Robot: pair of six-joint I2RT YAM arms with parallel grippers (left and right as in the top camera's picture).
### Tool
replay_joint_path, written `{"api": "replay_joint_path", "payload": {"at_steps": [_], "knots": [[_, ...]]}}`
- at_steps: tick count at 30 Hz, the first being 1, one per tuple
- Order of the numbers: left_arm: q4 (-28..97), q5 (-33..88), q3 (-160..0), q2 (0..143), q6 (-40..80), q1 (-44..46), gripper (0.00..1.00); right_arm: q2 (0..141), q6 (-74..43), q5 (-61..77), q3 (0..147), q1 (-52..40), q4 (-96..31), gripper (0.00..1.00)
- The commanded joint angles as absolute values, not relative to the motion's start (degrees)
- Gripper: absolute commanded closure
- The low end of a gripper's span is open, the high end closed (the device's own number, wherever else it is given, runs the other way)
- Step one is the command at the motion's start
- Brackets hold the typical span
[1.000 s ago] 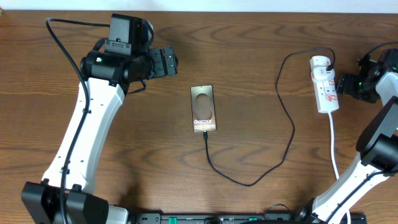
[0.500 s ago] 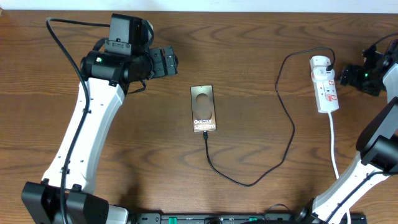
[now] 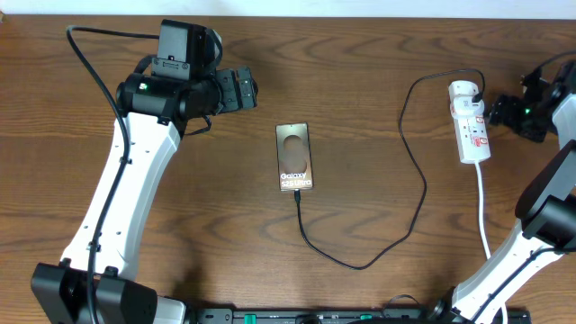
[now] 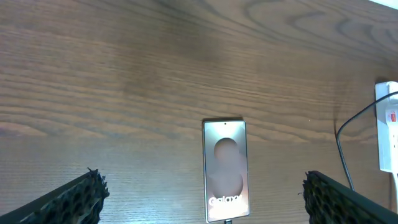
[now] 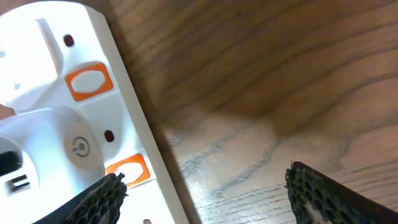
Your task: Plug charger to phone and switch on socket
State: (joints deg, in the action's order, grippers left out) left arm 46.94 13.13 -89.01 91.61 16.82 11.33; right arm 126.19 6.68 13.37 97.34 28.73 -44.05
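Note:
The phone (image 3: 294, 157) lies flat at the table's middle with "Galaxy S25 Ultra" lettering; it also shows in the left wrist view (image 4: 225, 168). The black charger cable (image 3: 416, 171) runs from the phone's near end in a loop up to its plug in the white socket strip (image 3: 470, 122). The connector sits at the phone's bottom edge (image 3: 296, 193). My left gripper (image 3: 245, 90) is open and empty, up and left of the phone. My right gripper (image 3: 497, 114) is open, just right of the strip; its view shows the strip's orange switches (image 5: 87, 81) close by.
The strip's white cord (image 3: 484, 216) runs toward the table's front edge at the right. The strip (image 4: 388, 134) and the cable (image 4: 348, 134) show at the right edge of the left wrist view. The wooden table (image 3: 378, 54) stretches behind.
My right gripper drew back to the right, away from the socket strip, then edged slightly back toward it. The left arm, phone and cable have not moved.

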Motion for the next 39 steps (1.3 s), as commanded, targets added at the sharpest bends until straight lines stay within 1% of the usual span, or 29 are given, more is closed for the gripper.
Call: {"api": "replay_joint_path", "payload": {"at_steps": [1, 11, 24, 39], "knots": [[47.13, 12.34, -89.69, 90.80, 16.51, 11.09, 0.02, 126.67, 5.82, 14.13, 96.62, 28.40, -43.75, 0.17], [47.13, 12.34, -89.69, 90.80, 16.51, 11.09, 0.02, 126.69, 5.80, 15.25, 96.05, 28.38, -42.83, 0.17], [47.13, 12.34, -89.69, 90.80, 16.51, 11.09, 0.02, 126.69, 5.80, 17.08, 91.35, 28.16, -39.38, 0.17], [47.13, 12.34, -89.69, 90.80, 16.51, 11.09, 0.02, 126.69, 4.01, 17.08, 91.07, 28.05, -37.28, 0.17]]}}
